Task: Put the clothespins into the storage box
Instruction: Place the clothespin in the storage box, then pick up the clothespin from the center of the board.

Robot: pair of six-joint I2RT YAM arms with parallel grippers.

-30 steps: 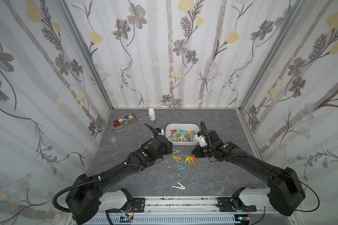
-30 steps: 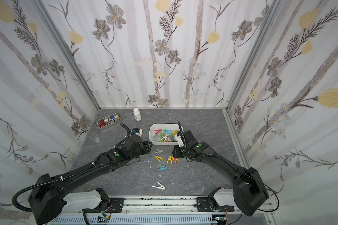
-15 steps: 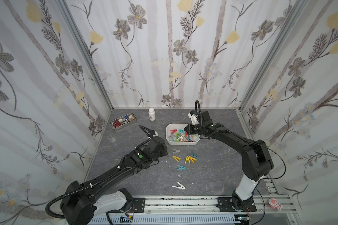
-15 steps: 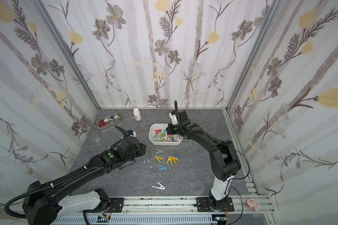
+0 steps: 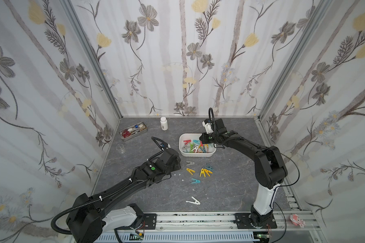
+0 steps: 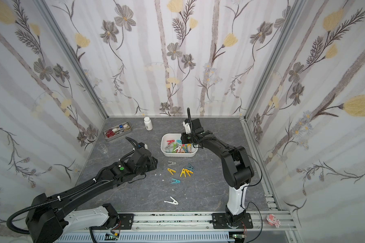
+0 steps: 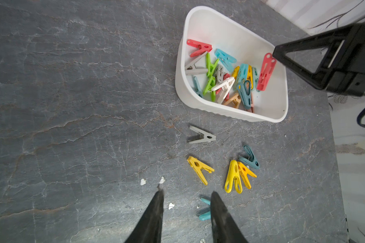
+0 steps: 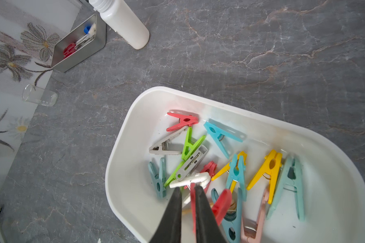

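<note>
Seven pegs lie loose on the desk: six clustered just in front of the box, and a white peg well apart, nearer the robot. Many more are piled inside the box. Right gripper hangs over that pile, jaws slightly parted with a red peg at their tips; whether it grips the peg I cannot tell. Left gripper hovers over the desk, jaws apart and empty, a teal peg just beside one finger.
</note>
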